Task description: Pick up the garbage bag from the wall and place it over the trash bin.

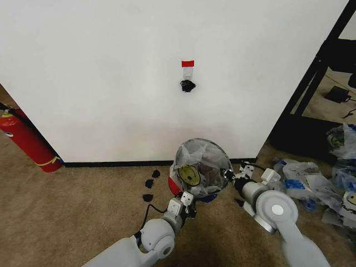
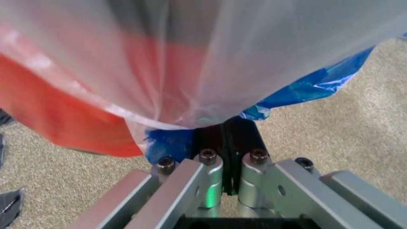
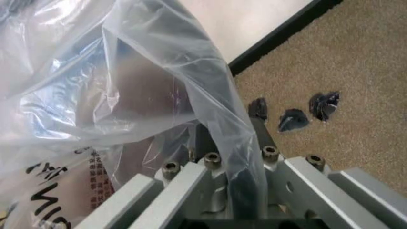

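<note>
Low against the wall (image 1: 111,83), at about 6 o'clock from the small hook (image 1: 187,85) and its strip of red tape (image 1: 188,63), the garbage bag (image 1: 201,161) is draped over the trash bin (image 1: 174,186), whose red base shows through and below the thin plastic on the side nearer the left arm. The bag's yellow smiley face (image 1: 189,174) faces the robot, and a blue handle hangs at the bag's lower edge. The left pincer (image 1: 189,204) sits at roughly 7 o'clock of the bin, and in the left wrist view its fingers (image 2: 213,138) stand pressed together with the bag's hem and a fold of blue handle (image 2: 167,143) caught between them, so it is clamped on the garbage bag. The right pincer (image 1: 231,177) reaches in from about 3 o'clock of the bin; in the right wrist view a twisted fold of the garbage bag (image 3: 95,105) runs down between its narrow fingers (image 3: 256,110), so it too grips the plastic. On the brown carpet (image 1: 72,211), three small dark scraps (image 1: 150,183) lie near the black baseboard (image 1: 111,163) at about 9 o'clock of the bin. A red fire extinguisher (image 1: 25,139) leans by the wall far to the left, and a heap of similar plastic bags (image 1: 322,178) lies at the right.
</note>
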